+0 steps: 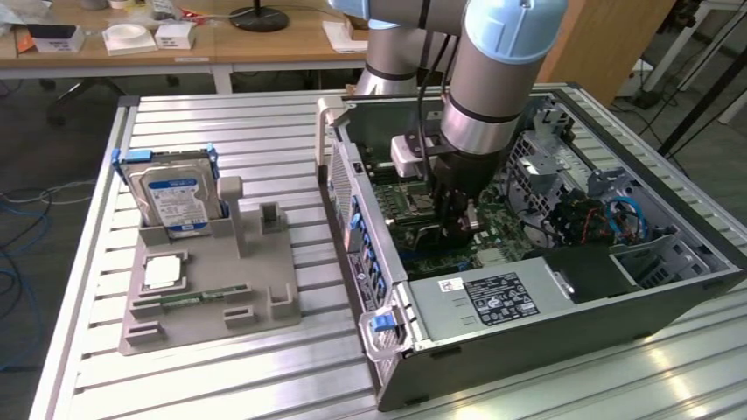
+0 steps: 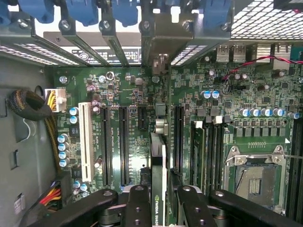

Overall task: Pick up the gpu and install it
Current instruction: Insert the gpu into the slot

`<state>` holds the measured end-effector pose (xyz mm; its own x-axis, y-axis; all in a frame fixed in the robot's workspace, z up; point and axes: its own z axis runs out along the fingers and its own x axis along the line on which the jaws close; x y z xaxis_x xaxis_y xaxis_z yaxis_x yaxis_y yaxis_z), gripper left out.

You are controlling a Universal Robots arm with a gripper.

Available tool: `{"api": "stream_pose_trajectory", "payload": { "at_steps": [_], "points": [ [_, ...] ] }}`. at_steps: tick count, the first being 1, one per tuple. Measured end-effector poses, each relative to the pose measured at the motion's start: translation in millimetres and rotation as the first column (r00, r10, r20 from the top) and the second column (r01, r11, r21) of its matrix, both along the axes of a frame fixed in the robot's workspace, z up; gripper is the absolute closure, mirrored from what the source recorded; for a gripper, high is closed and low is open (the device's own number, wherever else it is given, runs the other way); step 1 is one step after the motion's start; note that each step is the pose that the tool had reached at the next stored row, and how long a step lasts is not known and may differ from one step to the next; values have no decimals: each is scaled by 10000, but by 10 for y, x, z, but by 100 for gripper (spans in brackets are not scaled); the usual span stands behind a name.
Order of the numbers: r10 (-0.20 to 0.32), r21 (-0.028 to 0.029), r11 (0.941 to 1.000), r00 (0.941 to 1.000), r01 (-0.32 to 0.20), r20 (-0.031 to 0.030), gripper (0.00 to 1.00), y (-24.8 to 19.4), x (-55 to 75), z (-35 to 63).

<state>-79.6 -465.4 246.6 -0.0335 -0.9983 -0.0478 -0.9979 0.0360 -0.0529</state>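
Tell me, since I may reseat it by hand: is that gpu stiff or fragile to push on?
The gpu looks like a thin rigid board, held edge-on by the gripper over the motherboard, so it probably won't flop. Being thin, it likely tolerates straight pushing along its edge better than sideways force.

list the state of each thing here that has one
graphics card: on edge between the pincer fingers, over the green board inside the case
pincer: shut on the graphics card
computer case: lying on its side, side panel off, inside exposed
hard drive: standing upright in the grey holder
processor chip: lying flat on the holder
memory stick: lying on the holder
processor socket: empty
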Motion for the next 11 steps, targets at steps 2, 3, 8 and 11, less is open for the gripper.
{"api": "stream_pose_trajectory", "payload": {
  "at_steps": [2, 3, 8, 11],
  "points": [
    [0, -13, 10000, 10000, 0, -3, 67, -1, 0, 5],
    [0, -14, 10000, 10000, 0, -4, 61, -2, -1, 5],
    [0, -7, 10000, 10000, 0, -3, 61, -1, 0, 170],
    [1, 9, 10000, 10000, -1, -4, 61, -2, 0, 295]
  ]
}}
